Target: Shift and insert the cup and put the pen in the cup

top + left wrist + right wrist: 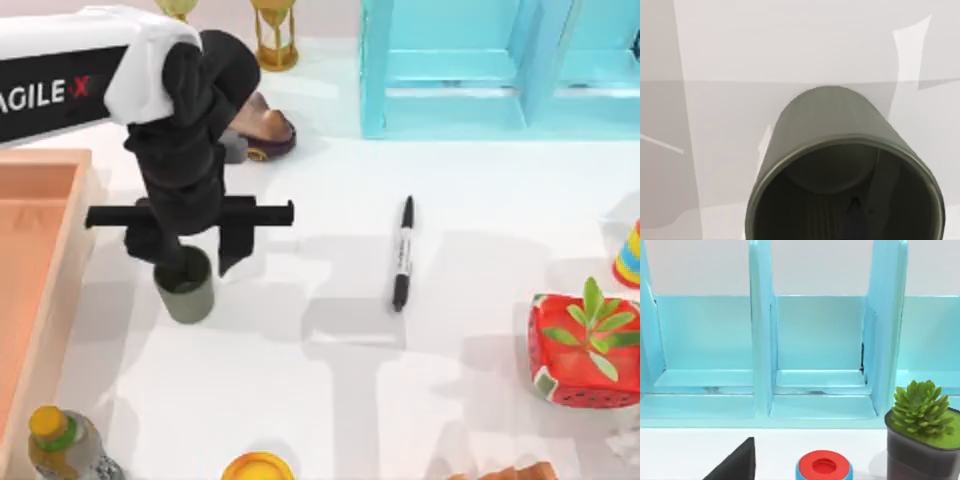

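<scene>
The dark olive-grey cup [190,298] stands upright on the white table, left of centre. My left gripper [203,268] hangs straight over it, open: one black finger dips inside the cup and the other sits just outside its right wall. Seen from the left wrist, the cup [830,120] is very close, with a dark finger [855,212] down inside it. The black pen [402,253], with its white label band, lies flat to the right of the cup near the table's middle, untouched. A black wedge [735,465] pokes into the right wrist view.
A wooden tray [40,260] lines the left edge. At the back stand a cyan shelf [480,70], an hourglass [273,35] and a shoe [262,128]. A bottle [60,445] and a yellow round top [257,467] sit in front, a watermelon-pattern planter [585,350] at the right.
</scene>
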`<act>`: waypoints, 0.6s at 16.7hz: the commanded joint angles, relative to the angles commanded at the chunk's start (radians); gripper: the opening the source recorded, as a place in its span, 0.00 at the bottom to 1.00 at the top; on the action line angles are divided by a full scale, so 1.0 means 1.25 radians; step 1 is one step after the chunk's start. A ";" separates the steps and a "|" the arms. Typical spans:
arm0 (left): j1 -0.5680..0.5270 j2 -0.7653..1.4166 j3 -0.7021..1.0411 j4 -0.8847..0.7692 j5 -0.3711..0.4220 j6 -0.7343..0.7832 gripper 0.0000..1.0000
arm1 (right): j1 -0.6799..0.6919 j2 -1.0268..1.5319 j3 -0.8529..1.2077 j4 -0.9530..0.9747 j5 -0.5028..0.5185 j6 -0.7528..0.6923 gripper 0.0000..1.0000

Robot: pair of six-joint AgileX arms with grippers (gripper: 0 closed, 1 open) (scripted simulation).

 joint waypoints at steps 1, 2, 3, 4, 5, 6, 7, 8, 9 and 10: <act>0.000 0.000 0.000 0.000 0.000 0.000 0.75 | 0.000 0.000 0.000 0.000 0.000 0.000 1.00; 0.000 0.000 0.000 0.000 0.000 0.000 0.83 | 0.000 0.000 0.000 0.000 0.000 0.000 1.00; 0.000 0.000 0.000 0.000 0.000 0.000 0.90 | 0.000 0.000 0.000 0.000 0.000 0.000 1.00; 0.000 0.000 0.000 0.000 0.000 0.000 0.98 | 0.000 0.000 0.000 0.000 0.000 0.000 1.00; 0.000 0.000 0.000 0.000 0.000 0.000 1.00 | 0.000 0.000 0.000 0.000 0.000 0.000 1.00; 0.000 0.000 0.000 0.000 0.000 0.000 1.00 | 0.000 0.000 0.000 0.000 0.000 0.000 1.00; 0.000 0.000 0.000 0.000 0.000 0.000 1.00 | 0.000 0.000 0.000 0.000 0.000 0.000 1.00; 0.000 0.000 0.000 0.000 0.000 0.000 1.00 | 0.000 0.000 0.000 0.000 0.000 0.000 1.00; 0.000 0.000 0.000 0.000 0.000 0.000 1.00 | 0.000 0.000 0.000 0.000 0.000 0.000 1.00; 0.000 0.000 0.000 0.000 0.000 0.000 1.00 | 0.000 0.000 0.000 0.000 0.000 0.000 1.00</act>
